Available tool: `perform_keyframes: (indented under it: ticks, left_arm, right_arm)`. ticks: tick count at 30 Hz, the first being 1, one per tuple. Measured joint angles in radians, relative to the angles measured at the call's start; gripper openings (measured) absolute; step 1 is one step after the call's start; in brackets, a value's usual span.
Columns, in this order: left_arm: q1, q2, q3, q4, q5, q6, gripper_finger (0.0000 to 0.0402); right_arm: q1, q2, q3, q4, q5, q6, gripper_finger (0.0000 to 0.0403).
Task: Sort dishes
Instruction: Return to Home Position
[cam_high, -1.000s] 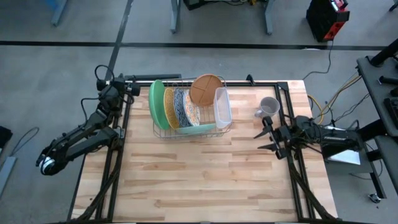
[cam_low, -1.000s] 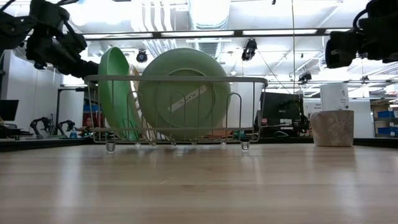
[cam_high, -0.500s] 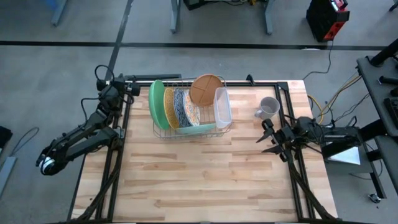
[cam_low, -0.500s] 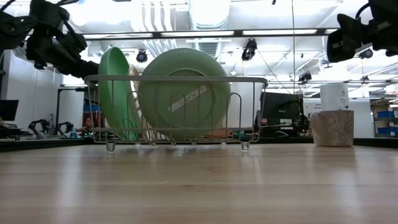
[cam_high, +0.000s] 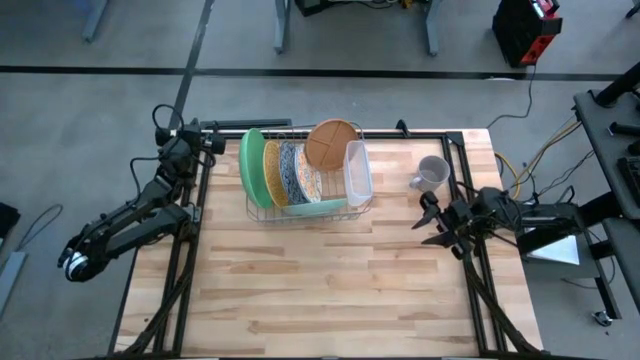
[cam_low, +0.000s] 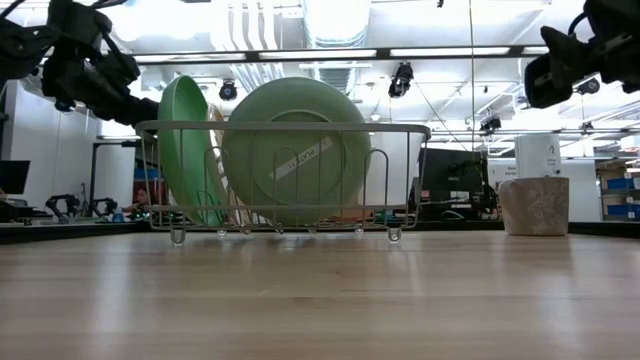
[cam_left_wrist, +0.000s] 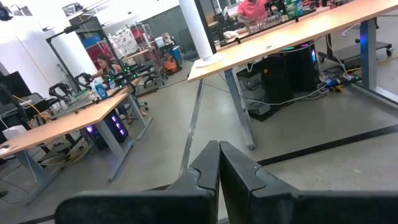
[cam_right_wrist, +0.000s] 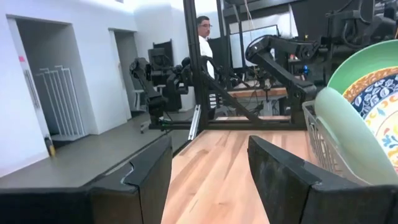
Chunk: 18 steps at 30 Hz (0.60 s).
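Nearest us, the bare pale wood of the table (cam_low: 320, 300); further in, the wire dish rack (cam_high: 358, 180) holds seven dishes. The pale teal plate (cam_low: 296, 150) stands across its near side; behind it the bright green plate (cam_high: 250, 165), gold speckled plate (cam_high: 271, 172) and floral plate (cam_high: 295, 172) stand in a row; the brown divided plate (cam_high: 332, 143) leans at the far end. A grey mug (cam_high: 432, 172) sits right of the rack, and the right gripper (cam_high: 428, 218) hovers near it, fingers spread wide, empty. The left gripper (cam_high: 212, 142) is at the far-left corner, fingers pressed together on nothing. Beyond: grey floor (cam_high: 100, 110), workbenches (cam_left_wrist: 280, 43), a person (cam_right_wrist: 204, 43) standing. Since a second ago the right arm has risen slightly; all else is unchanged.
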<state>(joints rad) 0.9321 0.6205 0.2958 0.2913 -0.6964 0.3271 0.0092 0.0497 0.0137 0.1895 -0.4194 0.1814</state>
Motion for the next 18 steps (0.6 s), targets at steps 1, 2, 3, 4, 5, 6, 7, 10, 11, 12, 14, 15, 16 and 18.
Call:
perform_keyframes:
  ticks: [1, 2, 3, 4, 5, 6, 7, 10, 11, 12, 14, 15, 16, 18]
  left_arm:
    - [0.000, 0.000, 0.000, 0.000, 0.000, 0.000, 0.0000]
    - [0.000, 0.000, 0.000, 0.000, 0.000, 0.000, 0.0000]
    - [0.000, 0.000, 0.000, 0.000, 0.000, 0.000, 0.0000]
    - [0.000, 0.000, 0.000, 0.000, 0.000, 0.000, 0.0000]
    - [0.000, 0.000, 0.000, 0.000, 0.000, 0.000, 0.0000]
    - [0.000, 0.000, 0.000, 0.000, 0.000, 0.000, 0.0000]
    - [0.000, 0.000, 0.000, 0.000, 0.000, 0.000, 0.0000]
    - [0.000, 0.000, 0.000, 0.000, 0.000, 0.000, 0.0000]
    - [0.000, 0.000, 0.000, 0.000, 0.000, 0.000, 0.0000]
    - [0.000, 0.000, 0.000, 0.000, 0.000, 0.000, 0.0000]
    - [0.000, 0.000, 0.000, 0.000, 0.000, 0.000, 0.0000]
    - [0.000, 0.000, 0.000, 0.000, 0.000, 0.000, 0.0000]
    - [0.000, 0.000, 0.000, 0.000, 0.000, 0.000, 0.0000]
    - [0.000, 0.000, 0.000, 0.000, 0.000, 0.000, 0.0000]
  right_arm:
    - [0.000, 0.000, -0.001, -0.002, 0.000, 0.000, 0.0199]
    - [0.000, 0.000, -0.001, -0.008, 0.000, 0.001, 0.0199]
    - [0.000, 0.000, -0.001, -0.018, 0.000, 0.001, 0.0199]
    - [0.000, 0.000, -0.001, -0.033, 0.000, 0.001, 0.0199]
    - [0.000, 0.000, -0.002, -0.046, 0.000, 0.000, 0.0199]
    - [0.000, 0.000, -0.002, -0.055, 0.000, 0.001, 0.0199]
    - [0.000, 0.000, -0.002, -0.061, 0.000, 0.002, 0.0199]
    - [0.000, 0.000, -0.002, -0.077, 0.000, -0.004, 0.0199]
    - [0.000, 0.000, -0.002, -0.076, 0.000, -0.006, 0.0199]
    - [0.000, 0.000, -0.002, -0.076, 0.000, -0.006, 0.0199]
    - [0.000, 0.000, -0.002, -0.076, 0.000, -0.007, 0.0199]
    - [0.000, 0.000, -0.002, -0.076, 0.000, -0.007, 0.0199]
    - [0.000, 0.000, -0.002, -0.076, 0.000, -0.007, 0.0199]
    - [0.000, 0.000, -0.002, -0.076, 0.000, -0.007, 0.0199]
